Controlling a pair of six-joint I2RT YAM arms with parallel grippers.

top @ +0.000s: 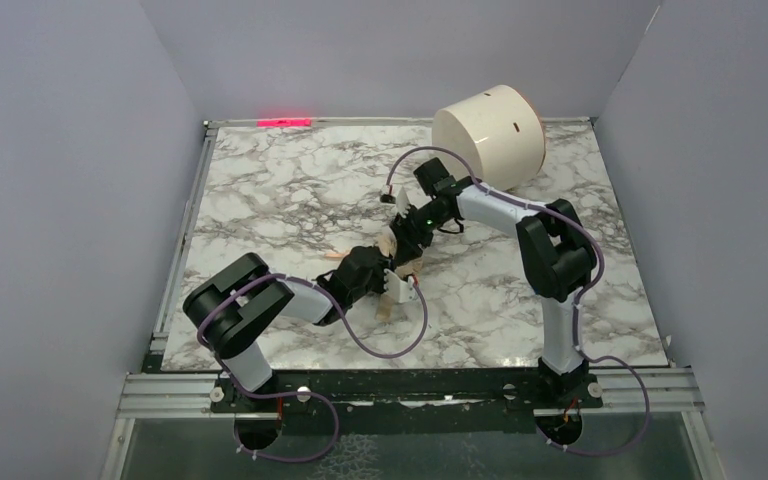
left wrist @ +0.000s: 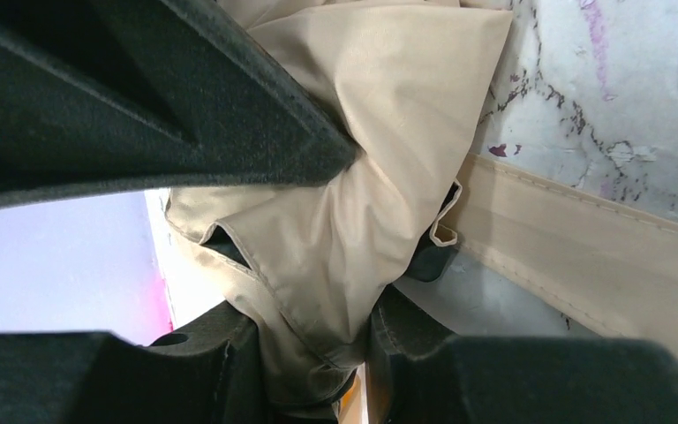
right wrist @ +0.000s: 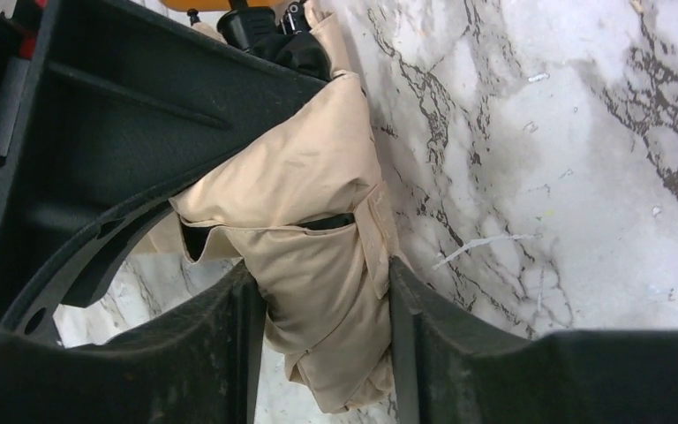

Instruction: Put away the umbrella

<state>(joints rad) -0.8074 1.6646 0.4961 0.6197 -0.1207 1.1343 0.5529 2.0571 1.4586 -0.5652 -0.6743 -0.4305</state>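
The beige folded umbrella (top: 390,262) lies near the middle of the marble table, mostly hidden by both wrists in the top view. My left gripper (top: 385,275) is shut on its fabric; the left wrist view shows the bunched cloth (left wrist: 335,230) squeezed between both fingers, and the tan strap (left wrist: 583,256) lying on the table to the right. My right gripper (top: 407,247) is closing on the umbrella's other end; the right wrist view shows the cloth (right wrist: 322,265) pressed between its fingers, with black ribs (right wrist: 274,40) at the top.
A white cylindrical drum (top: 490,135) lies on its side at the back right of the marble table (top: 290,190). Grey walls enclose the left, back and right. A metal rail (top: 410,390) runs along the near edge.
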